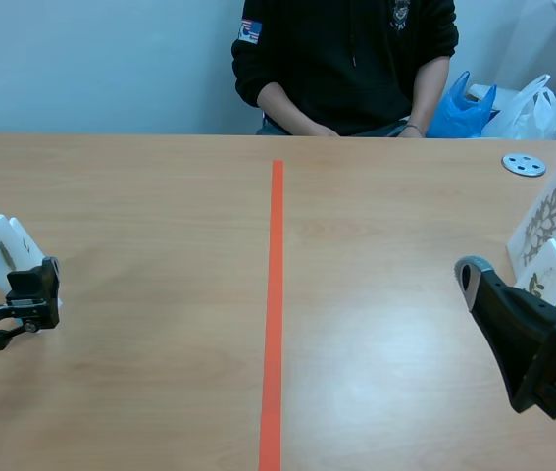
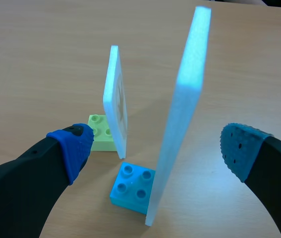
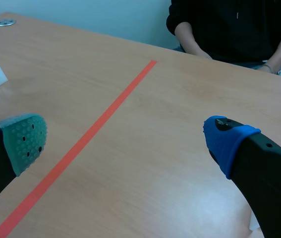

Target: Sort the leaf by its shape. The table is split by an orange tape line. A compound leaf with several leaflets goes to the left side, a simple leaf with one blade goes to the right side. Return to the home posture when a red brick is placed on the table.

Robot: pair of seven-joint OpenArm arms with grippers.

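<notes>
Over on the left of the bench [image 1: 160, 196], two leaf cards are stood on edge: the near card [image 2: 180, 124], plugged into a blue brick [image 2: 128, 186], sits right between the wide-apart fingers [image 2: 73, 148] of the left claw [image 2: 157, 146], the far card [image 2: 115, 99] in a green brick [image 2: 99, 131] just beyond. Foam-looking board like that is probably light, stiff and tippy, so it's best pinched gently across the flat faces, low near the brick. The right claw [image 3: 126, 140] is spread too, nothing held, near the tape line [image 3: 81, 144].
</notes>
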